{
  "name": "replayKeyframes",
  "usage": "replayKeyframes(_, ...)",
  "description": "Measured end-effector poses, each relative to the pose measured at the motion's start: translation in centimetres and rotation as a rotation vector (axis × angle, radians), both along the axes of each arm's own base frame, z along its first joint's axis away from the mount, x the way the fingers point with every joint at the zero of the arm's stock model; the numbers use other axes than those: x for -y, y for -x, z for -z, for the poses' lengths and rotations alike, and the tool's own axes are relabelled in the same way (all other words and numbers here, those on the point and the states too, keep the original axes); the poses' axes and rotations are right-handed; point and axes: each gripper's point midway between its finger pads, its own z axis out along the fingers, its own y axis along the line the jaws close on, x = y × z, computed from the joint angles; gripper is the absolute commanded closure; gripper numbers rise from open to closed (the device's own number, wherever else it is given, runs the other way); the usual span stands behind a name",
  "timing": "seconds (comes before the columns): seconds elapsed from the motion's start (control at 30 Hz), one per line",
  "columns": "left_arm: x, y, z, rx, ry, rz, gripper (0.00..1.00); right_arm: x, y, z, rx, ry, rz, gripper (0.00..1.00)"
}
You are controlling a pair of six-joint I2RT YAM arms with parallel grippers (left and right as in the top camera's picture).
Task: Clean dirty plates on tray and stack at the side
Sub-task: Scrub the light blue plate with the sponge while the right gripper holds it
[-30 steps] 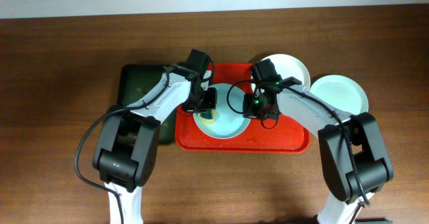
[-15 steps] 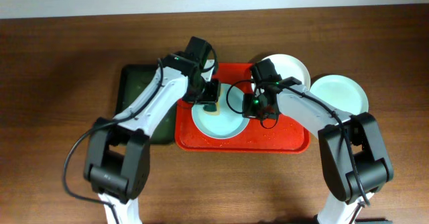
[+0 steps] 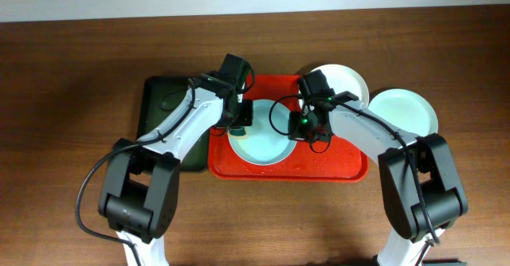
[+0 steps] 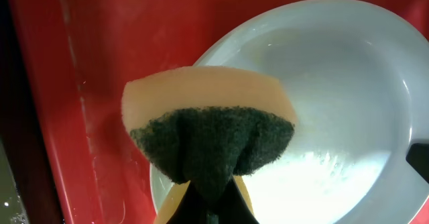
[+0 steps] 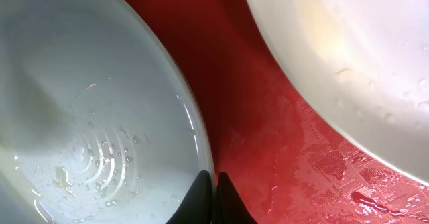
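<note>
I see the red tray point(image 4: 100, 49) as smooth, glossy plastic, beaded with water. On it, the pale blue plate point(image 5: 87, 117) looks slick and shiny, wet with droplets. The sponge point(image 4: 211, 143) over the tray's left side is soft yellow foam faced with rough dark green scouring fibre. Around the tray, the table point(image 3: 80, 75) is matt brown wood grain.

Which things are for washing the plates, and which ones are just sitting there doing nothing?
For the job:
- pale blue plate, being cleaned
- white plate
- mint green plate
- red tray
- sponge, pinched in the left gripper
- right gripper, pinching the pale blue plate's rim

Just lying about:
- dark green tray
- wooden table
</note>
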Motion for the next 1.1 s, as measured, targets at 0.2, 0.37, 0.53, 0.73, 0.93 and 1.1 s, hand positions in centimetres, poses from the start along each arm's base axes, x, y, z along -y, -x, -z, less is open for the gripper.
replayKeyframes(0.2,0.5,0.6,2.3,-0.066,0.016,0.01,1.0,0.0,0.0,0.0,0.0,0.0,0.0,0.96)
replayKeyframes(0.37,1.3,1.0,3.6,-0.112,0.065,0.019,1.0,0.0,0.0,0.0,0.0,0.003,0.001,0.96)
replayKeyframes(0.53,4.6,1.8,3.5,-0.173,0.273,0.114,1.0,0.4,0.0,0.1,0.001,0.019,0.005,0.96)
replayKeyframes(0.73,6.3,2.7,2.8,-0.211,0.356,0.161,1.0,0.3,0.0,0.1,0.003,0.018,0.006,0.96)
replayKeyframes(0.93,3.6,2.2,-3.5,-0.035,0.18,0.141,1.0,0.1,-0.2,0.0,0.007,0.008,0.003,0.96)
replayKeyframes(1.1,2.6,2.0,-3.0,-0.02,0.101,0.115,1.0,0.1,-0.1,0.0,0.006,0.008,0.003,0.96)
